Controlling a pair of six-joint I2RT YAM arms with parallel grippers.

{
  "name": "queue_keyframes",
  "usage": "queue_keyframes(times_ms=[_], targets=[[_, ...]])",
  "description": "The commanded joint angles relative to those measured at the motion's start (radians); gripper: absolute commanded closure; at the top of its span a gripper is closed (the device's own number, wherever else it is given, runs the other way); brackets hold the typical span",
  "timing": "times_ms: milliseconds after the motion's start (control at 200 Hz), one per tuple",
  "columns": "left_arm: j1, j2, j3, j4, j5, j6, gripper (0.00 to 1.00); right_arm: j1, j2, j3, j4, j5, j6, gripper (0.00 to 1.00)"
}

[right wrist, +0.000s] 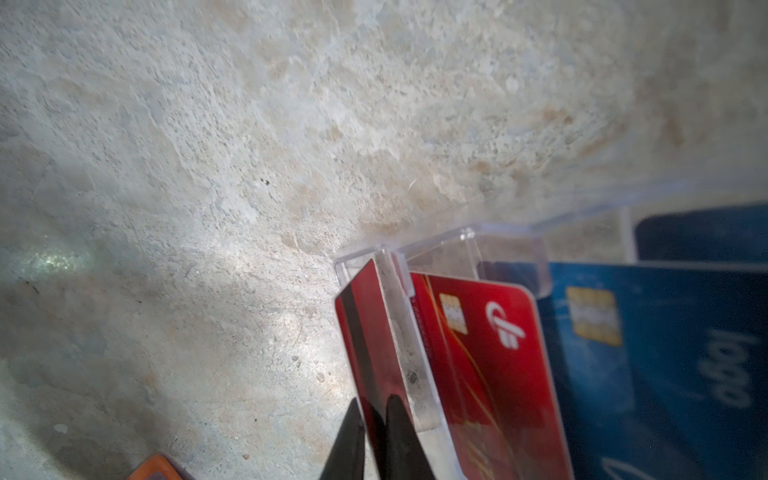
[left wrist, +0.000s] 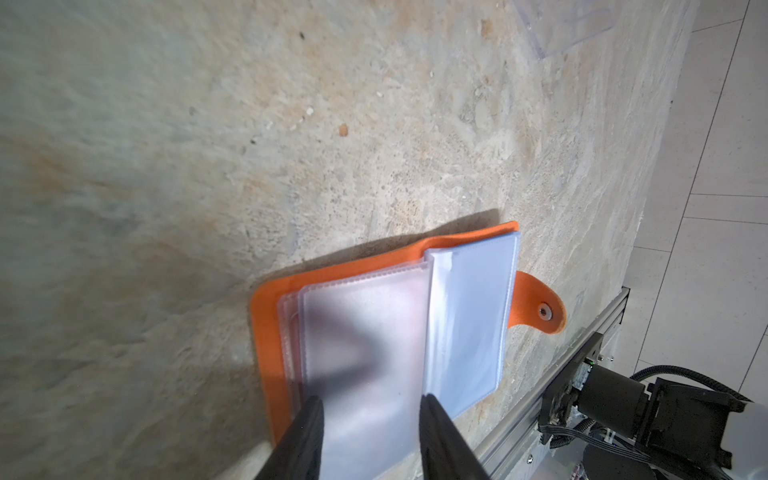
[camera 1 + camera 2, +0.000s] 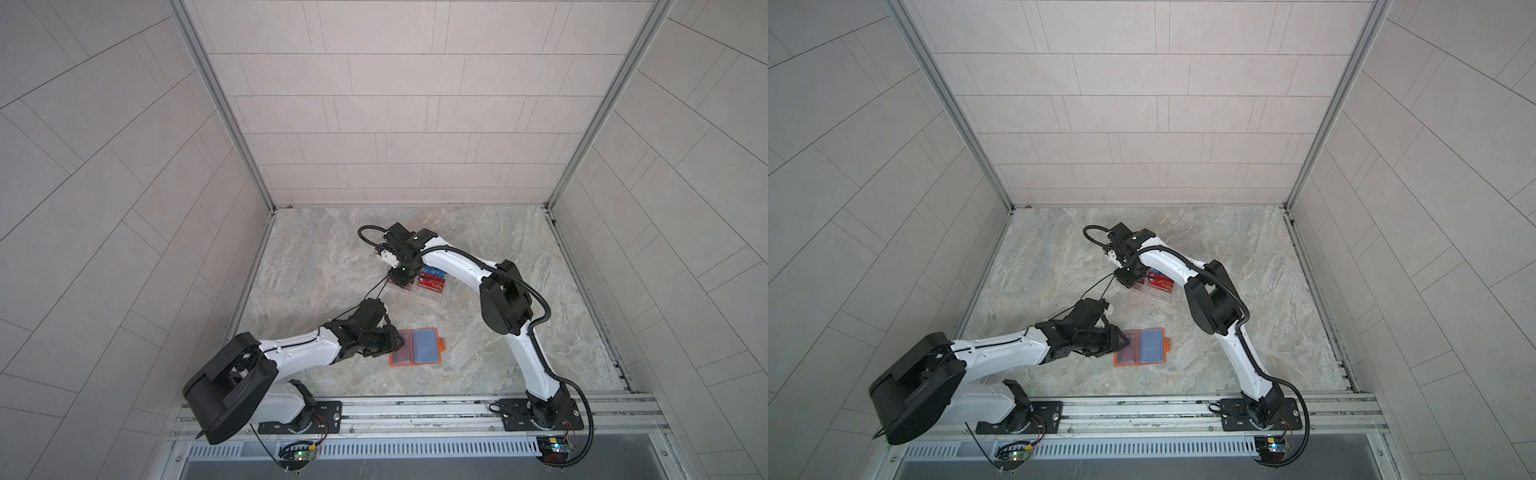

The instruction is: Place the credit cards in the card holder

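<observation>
Right wrist view gives you the closest look at the credit cards: one red card, dark stripe facing you, stands on edge in the outermost slot of the clear stand, and the right gripper has pinched it, one finger on each face. You can see another red card and a blue card in the slots behind it.

In both top views, that stand sits beyond the card holder, toward the back wall and well apart from it, with red and blue cards still in it.

The card holder lies open and flat on the table, orange cover down, clear sleeves up, and its snap tab sticking out on the side away from the left arm.

At the card holder's left-hand page you have the left gripper, its jaws standing apart over the near end of the top sleeve, one fingertip near each long edge. You cannot tell whether the tips touch the plastic. Nothing sits clamped between them.
</observation>
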Motion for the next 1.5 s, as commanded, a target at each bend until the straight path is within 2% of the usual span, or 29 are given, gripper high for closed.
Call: queue_keyframes(times_ms=[0,290,876,1211,1337,1497], targets=[[-0.004,0.017,0.008,-0.026,-0.006,0.020,0.57,0.003,0.016,0.022,-0.034,0.019,-0.045,0.87],[-0.004,0.011,0.012,-0.039,-0.010,0.021,0.57,-0.001,0.015,0.054,-0.044,0.009,-0.087,1.00],[-0.003,-0.001,0.032,-0.077,-0.025,0.023,0.57,-0.007,-0.113,0.053,-0.104,-0.081,-0.119,1.00],[-0.004,-0.003,0.034,-0.077,-0.034,0.020,0.57,-0.079,-0.234,-0.051,-0.015,-0.287,-0.012,1.00],[-0.003,-0.001,0.033,-0.078,-0.034,0.021,0.57,-0.110,-0.306,-0.147,0.034,-0.373,0.057,1.00],[-0.004,-0.006,0.018,-0.068,-0.041,0.015,0.57,-0.148,-0.472,-0.468,0.210,-0.524,0.246,1.00]])
